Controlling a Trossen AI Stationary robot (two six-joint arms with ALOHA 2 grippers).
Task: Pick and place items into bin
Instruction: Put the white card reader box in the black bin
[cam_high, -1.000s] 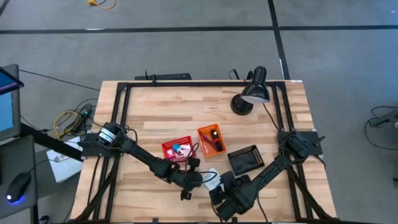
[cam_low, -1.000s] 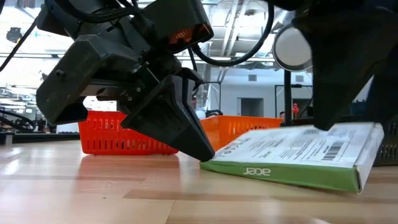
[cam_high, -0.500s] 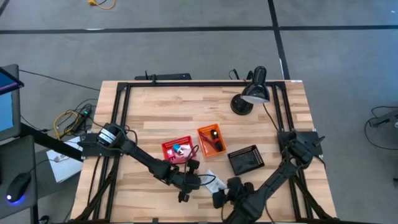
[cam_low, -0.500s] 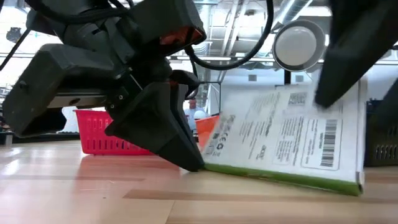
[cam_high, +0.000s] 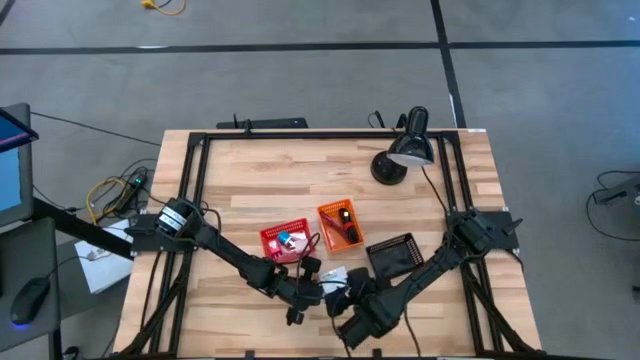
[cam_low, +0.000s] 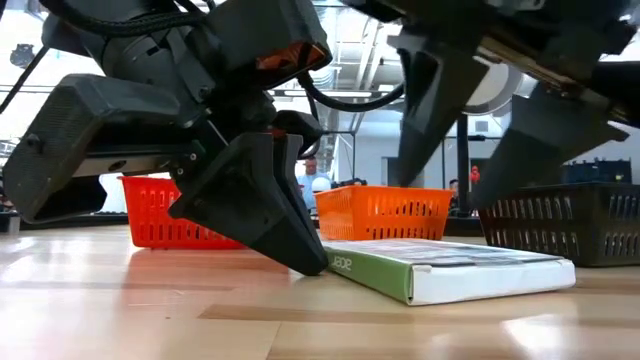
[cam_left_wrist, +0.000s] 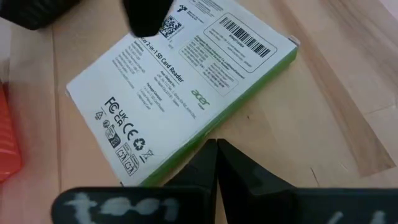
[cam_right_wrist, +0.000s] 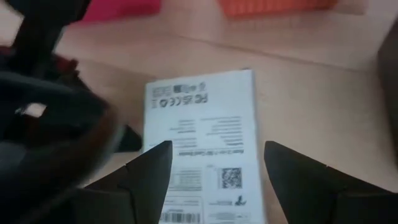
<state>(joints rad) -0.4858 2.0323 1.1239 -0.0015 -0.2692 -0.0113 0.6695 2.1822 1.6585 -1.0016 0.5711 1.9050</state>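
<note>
We see a white printed box with a green edge (cam_low: 445, 276) lying flat on the wooden table (cam_high: 260, 180), near the front edge and just in front of the bins. Our left gripper (cam_left_wrist: 216, 151) has its two fingers pressed together into a closed wedge, holding nothing, with the tips touching the box's green edge; in the low view the same gripper (cam_low: 312, 262) rests its tips on the table against the box's end. Our right gripper (cam_right_wrist: 214, 168) hovers just above the box with its fingers spread wide apart, empty, the box's printed face showing between them. Behind the box stand a red bin (cam_high: 284, 240), an orange bin (cam_high: 340, 224) and a black bin (cam_high: 395, 257), the red and orange ones with small items inside. A black desk lamp (cam_high: 405, 148) stands at the table's far side.
</note>
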